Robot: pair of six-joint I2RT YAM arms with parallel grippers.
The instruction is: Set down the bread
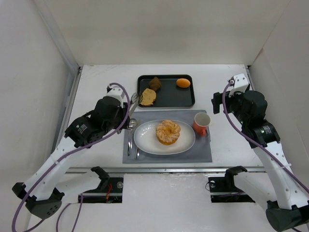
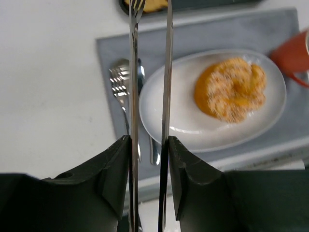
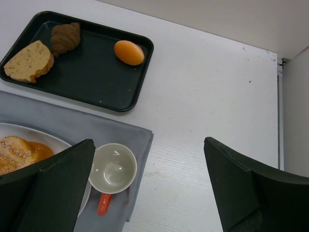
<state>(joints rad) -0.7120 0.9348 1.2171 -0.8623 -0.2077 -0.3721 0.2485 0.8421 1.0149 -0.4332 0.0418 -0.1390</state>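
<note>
Large round orange-golden bread [image 1: 168, 132] with a paler, ridged top sits in the middle of a white oval plate [image 1: 145, 141]. Left of the plate, the left gripper [image 2: 148, 145] is clenched on long metal tongs [image 2: 133, 72]. Right of the plate, the raised right gripper [image 3: 147, 152] is spread wide and holds nothing.

black tray [image 1: 169, 95]: tan slice [image 1: 147, 97], brown pastry [image 1: 155, 83] (croissant, perhaps), orange ball [image 1: 183, 83] | grey mat [image 1: 203, 151]: orange cup [image 1: 201, 123], fork [image 2: 117, 79]
</note>
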